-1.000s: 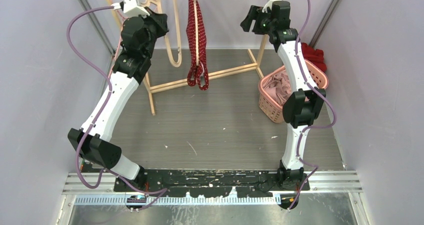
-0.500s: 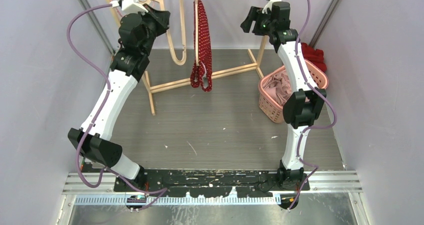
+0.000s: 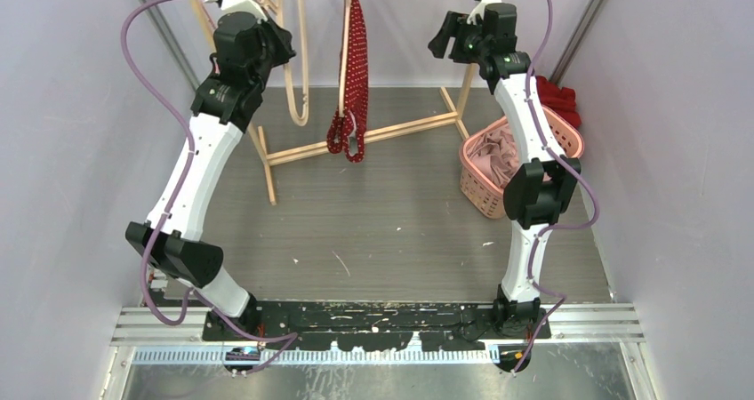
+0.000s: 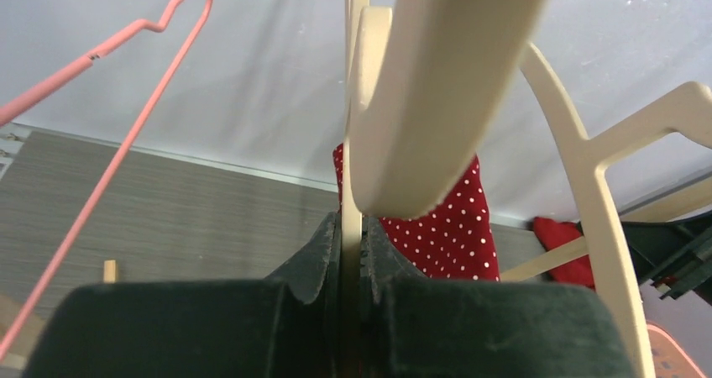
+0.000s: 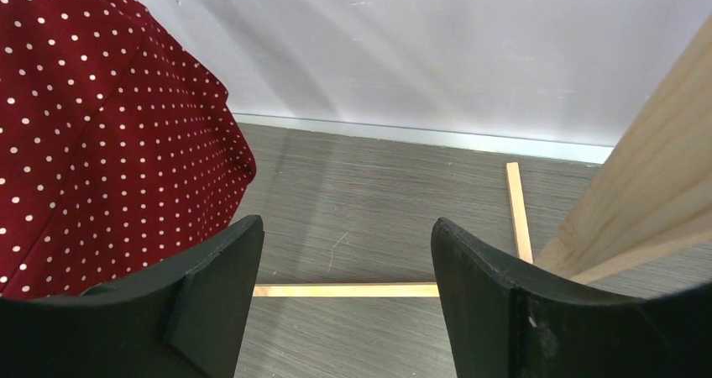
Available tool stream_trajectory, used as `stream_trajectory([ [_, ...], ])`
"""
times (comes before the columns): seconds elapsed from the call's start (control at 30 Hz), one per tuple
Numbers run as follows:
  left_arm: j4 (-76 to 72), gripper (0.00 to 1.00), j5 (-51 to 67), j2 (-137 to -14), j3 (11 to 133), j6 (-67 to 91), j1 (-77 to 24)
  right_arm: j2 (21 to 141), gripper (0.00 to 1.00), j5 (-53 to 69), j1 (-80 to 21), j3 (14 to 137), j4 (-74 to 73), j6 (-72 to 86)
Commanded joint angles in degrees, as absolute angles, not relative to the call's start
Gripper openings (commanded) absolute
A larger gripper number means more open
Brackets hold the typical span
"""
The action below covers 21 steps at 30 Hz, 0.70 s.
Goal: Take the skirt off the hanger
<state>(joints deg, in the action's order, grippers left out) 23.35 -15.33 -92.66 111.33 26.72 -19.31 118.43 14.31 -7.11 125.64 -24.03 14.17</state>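
From above, the red dotted skirt [image 3: 357,53] hangs edge-on, its long axis vertical and its hem toward the floor. It sits between your left gripper [image 3: 277,43], which is at a wooden hanger [image 3: 299,118], and your right gripper [image 3: 442,40]. Your left wrist view shows the left gripper [image 4: 351,227] clamped tight on the thin edge of the wooden hanger [image 4: 420,101], with the skirt [image 4: 445,227] just beyond its fingertips. Your right wrist view shows the right gripper [image 5: 344,269] spread wide, with the skirt [image 5: 101,126] ahead to its left.
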Motion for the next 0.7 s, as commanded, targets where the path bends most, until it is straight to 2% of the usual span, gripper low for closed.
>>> stream_trajectory([
  [0.0, 28.8, 0.0, -16.4, -92.3, 112.2, 24.2, -19.0, 113.4, 0.78, 14.5, -6.6, 126.0, -21.3, 15.2],
  [0.1, 31.1, 0.02, -17.0, -93.3, 114.4, 22.5, -19.0, 113.3, 0.78, 14.5, -6.6, 125.9, -21.3, 15.4],
  [0.23, 33.0, 0.22, -19.3, -93.5, 115.2, 20.2, -19.0, 113.2, 0.78, 14.5, -6.5, 125.8, -21.3, 15.2],
  [0.33, 32.6, 0.29, -21.5, -92.7, 114.7, 18.2, -19.0, 113.1, 0.78, 14.4, -6.5, 125.8, -21.3, 15.1],
  [0.67, 27.4, 0.34, -24.4, -86.7, 110.7, 13.9, -19.0, 112.8, 0.78, 14.5, -6.6, 124.9, -21.0, 15.1],
])
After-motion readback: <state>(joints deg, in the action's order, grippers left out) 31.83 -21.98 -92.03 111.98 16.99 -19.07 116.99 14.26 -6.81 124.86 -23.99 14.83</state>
